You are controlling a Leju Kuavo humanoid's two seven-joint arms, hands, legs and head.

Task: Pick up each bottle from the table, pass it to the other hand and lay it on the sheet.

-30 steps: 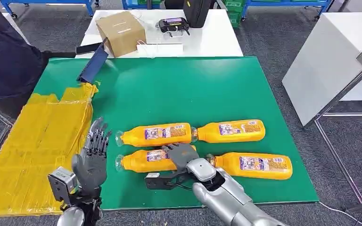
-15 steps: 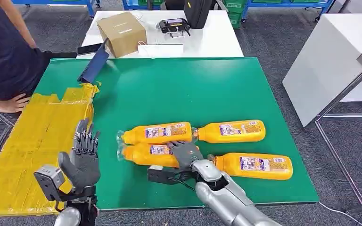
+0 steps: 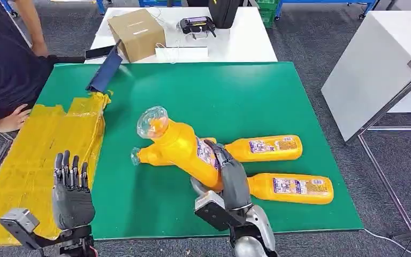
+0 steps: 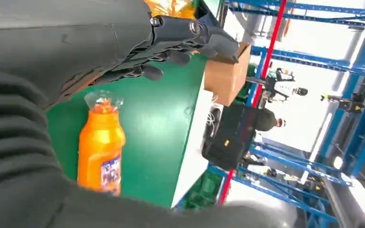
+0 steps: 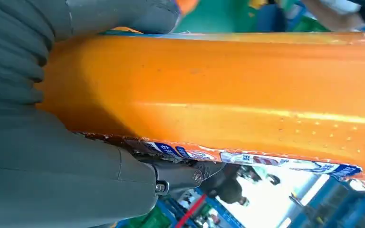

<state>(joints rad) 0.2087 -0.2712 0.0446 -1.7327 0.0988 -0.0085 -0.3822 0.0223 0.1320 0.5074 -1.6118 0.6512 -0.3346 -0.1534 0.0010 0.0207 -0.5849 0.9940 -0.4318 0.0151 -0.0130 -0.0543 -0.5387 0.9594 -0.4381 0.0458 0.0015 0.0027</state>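
Observation:
My right hand [image 3: 230, 179] grips an orange bottle [image 3: 184, 150] around its lower body and holds it above the green mat [image 3: 203, 91], tilted, with its clear cap toward the far left. The right wrist view has this bottle [image 5: 218, 90] close up, with my fingers [image 5: 123, 16] wrapped around it. Three more orange bottles lie on the mat: one [image 3: 147, 156] partly hidden behind the lifted one, one [image 3: 267, 148] to its right, one [image 3: 291, 187] nearer me. My left hand [image 3: 72, 195] stands open, fingers up, at the yellow sheet's [image 3: 32, 160] near right edge. An orange bottle [image 4: 100, 147] appears past my left hand's fingers [image 4: 180, 35].
A person [image 3: 0, 64] leans in at the far left, one hand [image 3: 10, 119] resting on the sheet. A blue folder [image 3: 104, 72] stands at the mat's far left corner. A cardboard box [image 3: 136, 27] sits on the white table behind. Another white table [image 3: 374, 59] stands to the right.
My right hand has closed on a bottle and lifted it off the mat, tilting it up. My left hand has drawn back toward me and lower. The person has shifted.

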